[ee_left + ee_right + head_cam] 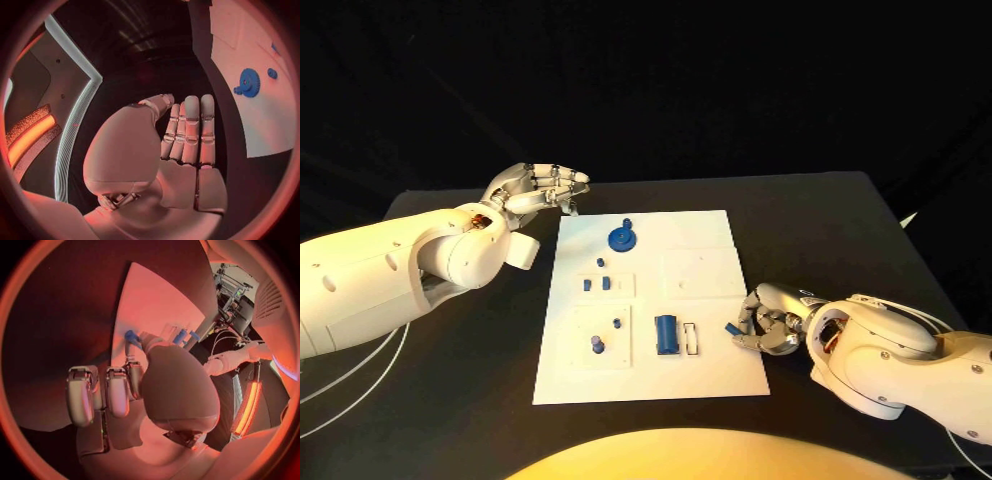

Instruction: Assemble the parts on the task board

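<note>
The white task board (697, 235) lies mid-table. On it are a blue gear (623, 237) (249, 82), small blue pegs (600, 263) and blocks (587, 285), two more pegs (597, 343) and an upright blue block (668, 335). My right hand (770, 322) sits at the board's right edge and pinches a small blue part (731, 327) (131, 336) between its fingertips, just over the board's edge. Beyond the board's far left corner my left hand (540, 188) (181, 145) hovers over the black table. Its fingers are straight and side by side, and it holds nothing.
The black table (805, 230) surrounds the board, with bare room at the far side and right. White cables (343, 390) trail under my left arm at the near left.
</note>
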